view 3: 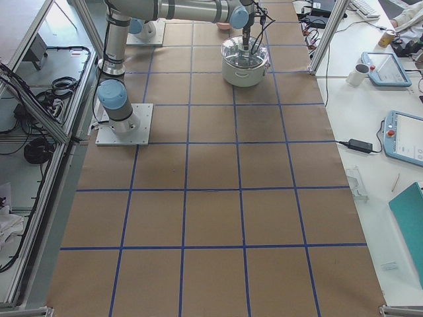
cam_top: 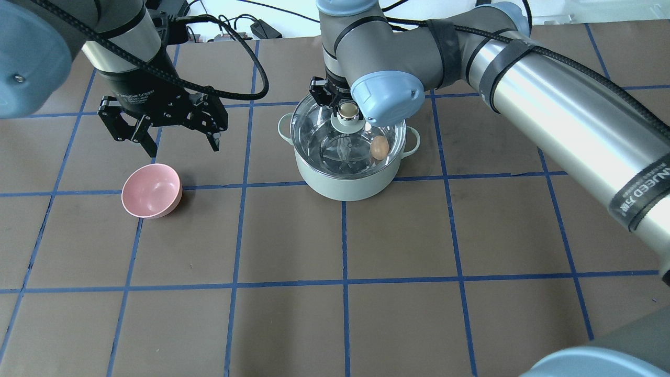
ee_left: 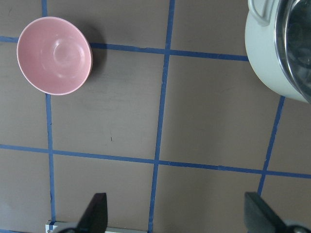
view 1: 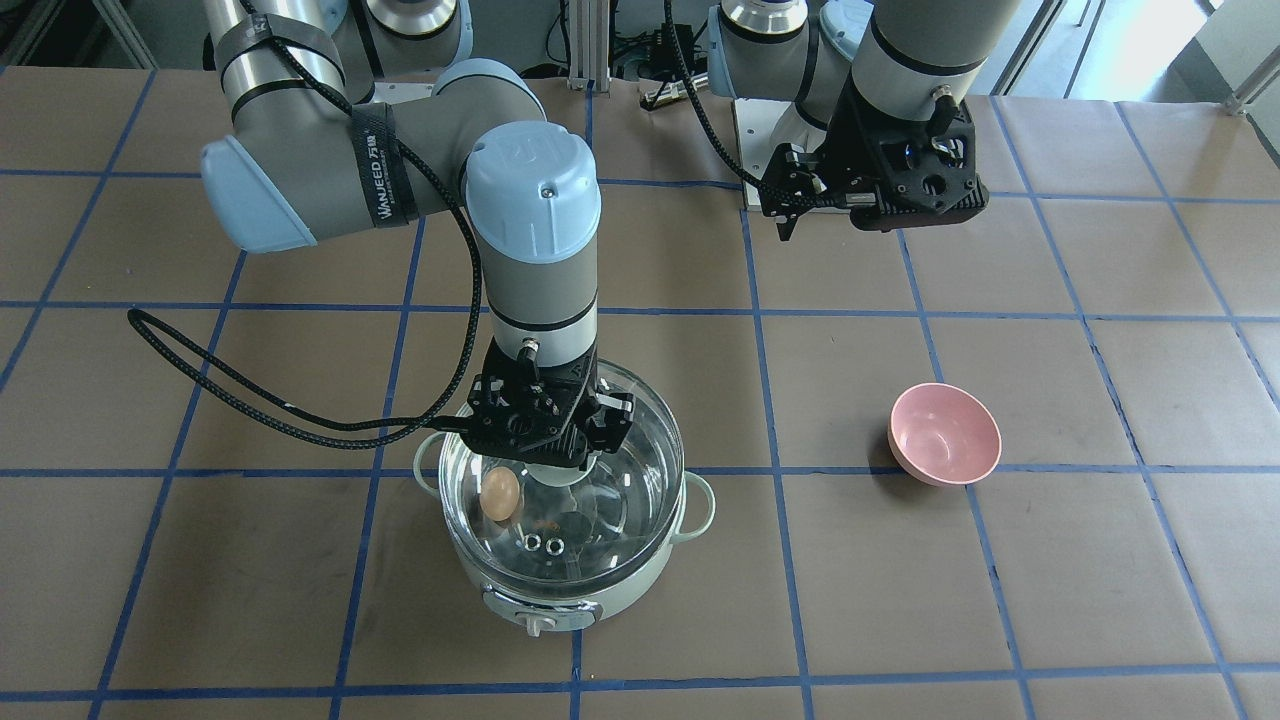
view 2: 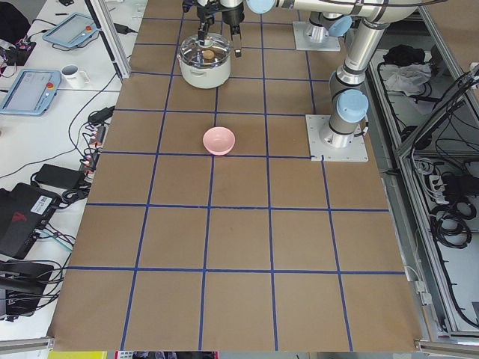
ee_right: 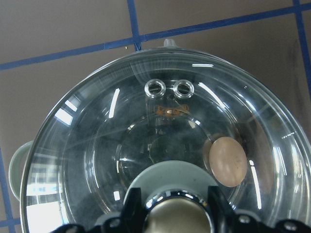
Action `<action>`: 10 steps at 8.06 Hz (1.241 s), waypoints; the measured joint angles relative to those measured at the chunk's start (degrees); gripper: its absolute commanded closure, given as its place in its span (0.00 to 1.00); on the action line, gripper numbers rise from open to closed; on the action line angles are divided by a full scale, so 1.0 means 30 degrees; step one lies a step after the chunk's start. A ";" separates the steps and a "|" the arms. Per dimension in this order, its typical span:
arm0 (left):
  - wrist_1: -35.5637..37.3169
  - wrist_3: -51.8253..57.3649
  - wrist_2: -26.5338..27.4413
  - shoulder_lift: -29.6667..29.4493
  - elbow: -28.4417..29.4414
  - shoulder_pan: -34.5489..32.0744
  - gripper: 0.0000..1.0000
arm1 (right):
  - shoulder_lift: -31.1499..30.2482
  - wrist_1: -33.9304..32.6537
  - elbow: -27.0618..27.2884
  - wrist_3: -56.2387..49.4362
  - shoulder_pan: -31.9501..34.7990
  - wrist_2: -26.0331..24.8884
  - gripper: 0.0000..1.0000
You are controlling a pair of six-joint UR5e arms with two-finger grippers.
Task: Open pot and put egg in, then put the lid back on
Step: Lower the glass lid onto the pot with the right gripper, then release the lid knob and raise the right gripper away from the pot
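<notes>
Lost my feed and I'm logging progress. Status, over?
Left gripper open, near the bowl. Right gripper around the knob, grip unclear. Egg in pot, lid on. Nothing in the way.

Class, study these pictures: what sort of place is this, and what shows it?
Probably a robotics lab or test cell: a left arm and right arm bolted onto a table gridded with blue tape, teach pendants on the side benches.

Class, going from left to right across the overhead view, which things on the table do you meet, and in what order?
pink bowl → lid knob → egg
</notes>
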 measured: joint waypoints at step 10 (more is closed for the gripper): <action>0.0061 0.0099 -0.0040 -0.0028 0.0000 0.0000 0.00 | 0.0113 -0.0259 0.0036 0.0054 0.0000 0.0118 0.16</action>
